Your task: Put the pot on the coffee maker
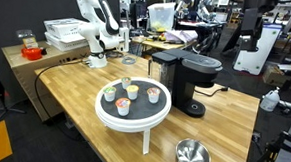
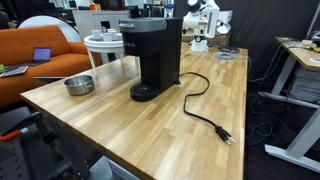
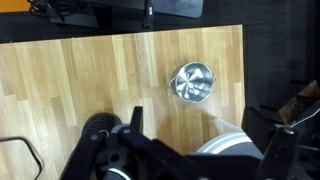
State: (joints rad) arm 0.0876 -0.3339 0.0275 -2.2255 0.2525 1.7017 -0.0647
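The job has not really started. The pot (image 1: pixel 192 154) sits on the wooden counter (image 1: pixel 234 116), well apart from the coffee maker (image 1: pixel 183 78) and close to the counter's edge. The robot arm (image 1: pixel 96 28) is near the coffee maker, up in the air, and is not touching anything. In the wrist view, two dark prongs at the bottom stand apart with nothing between them, so the jaws look open and empty.

I think the first step comes next: go and get the pot. The arm has to move away from the coffee maker, come down over the pot and grab its rim. Then it has to lift the pot over to the round bottom plate (image 2: pixel 145 93) of the coffee maker, under the black top part.

The pot is small, round and shiny silver, like a little bowl. It stands upright, and it looks empty inside.
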